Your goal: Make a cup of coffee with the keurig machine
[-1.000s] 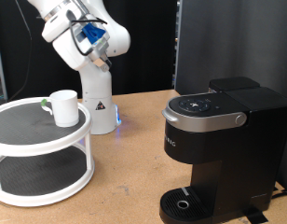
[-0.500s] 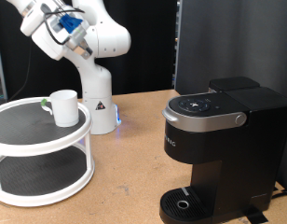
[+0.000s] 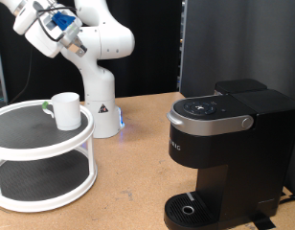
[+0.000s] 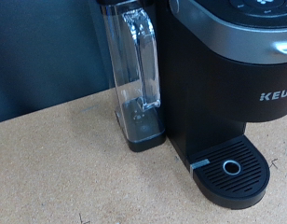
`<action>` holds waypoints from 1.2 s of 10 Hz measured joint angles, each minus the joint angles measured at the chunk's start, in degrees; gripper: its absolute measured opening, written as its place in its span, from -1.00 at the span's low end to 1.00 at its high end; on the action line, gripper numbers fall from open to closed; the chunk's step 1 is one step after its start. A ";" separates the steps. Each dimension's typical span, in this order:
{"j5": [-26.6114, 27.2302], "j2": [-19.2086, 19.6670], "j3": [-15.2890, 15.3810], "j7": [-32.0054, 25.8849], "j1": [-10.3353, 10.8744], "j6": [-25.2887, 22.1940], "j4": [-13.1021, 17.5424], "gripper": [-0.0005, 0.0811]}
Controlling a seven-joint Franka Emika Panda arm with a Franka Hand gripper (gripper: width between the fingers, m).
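Observation:
The white cup (image 3: 64,109) stands upright on the top shelf of a round two-tier stand (image 3: 33,139) at the exterior view's left. The black keurig machine (image 3: 229,153) stands at the exterior view's right with its lid shut and nothing on its round base. It also shows in the wrist view (image 4: 232,93), with its clear water tank (image 4: 134,75) and drip tray (image 4: 232,170). The gripper (image 3: 34,21) is raised at the exterior view's top left, above the cup and far from the machine. Its fingers do not show in the wrist view.
The white arm base (image 3: 102,105) stands behind the stand on the brown table (image 3: 138,182). A dark panel (image 3: 238,43) rises behind the machine. The stand's lower shelf (image 3: 37,177) holds nothing.
The hand has swung towards the exterior view's left and slightly up. The cup and the machine have not moved.

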 joint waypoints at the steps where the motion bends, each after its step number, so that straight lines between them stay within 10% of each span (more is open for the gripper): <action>1: 0.07 -0.22 -1.78 -1.54 -0.07 -1.46 0.13 -0.98; 5: -6.83 -0.90 -8.77 -10.30 -1.11 -10.04 3.24 -0.98; 12: -10.73 -0.75 -13.33 -14.12 -1.39 -10.74 6.69 -0.98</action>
